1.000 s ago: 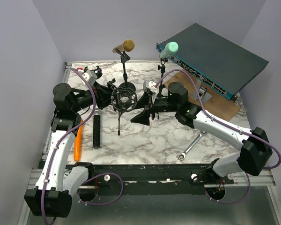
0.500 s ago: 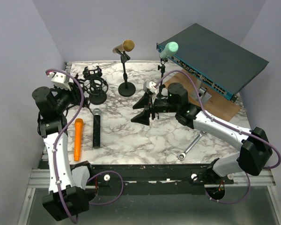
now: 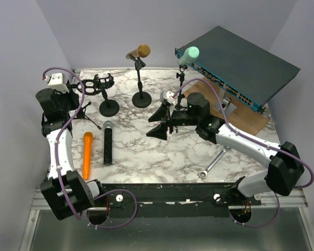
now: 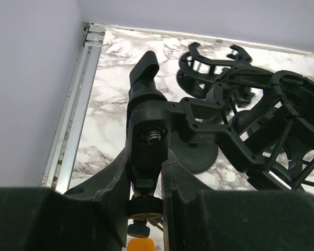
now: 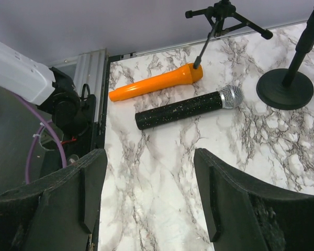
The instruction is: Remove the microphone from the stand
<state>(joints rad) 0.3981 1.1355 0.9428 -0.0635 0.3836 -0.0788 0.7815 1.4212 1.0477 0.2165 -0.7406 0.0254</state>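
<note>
A gold microphone [image 3: 139, 52] sits in the clip of a round-based stand [image 3: 142, 99] at the back middle. A green microphone [image 3: 189, 53] sits on a second stand [image 3: 181, 78] to its right. My left gripper [image 3: 78, 91] is at the far left, shut on the swivel joint [image 4: 146, 130] of a small tripod stand that carries an empty shock mount [image 4: 275, 123]. My right gripper [image 3: 158, 121] hangs open over bare marble in the middle [image 5: 149, 193], near neither stand, with nothing between its fingers.
An orange microphone [image 3: 87, 155] and a black microphone [image 3: 108, 142] lie side by side at the front left. Another empty shock mount stands on a round base [image 3: 109, 107]. A wrench [image 3: 212, 164] lies front right. A network switch [image 3: 235, 63] leans at the back right.
My left arm has swung from the table's middle to the far left, carrying the tripod stand with its shock mount. The right arm has stayed put.
</note>
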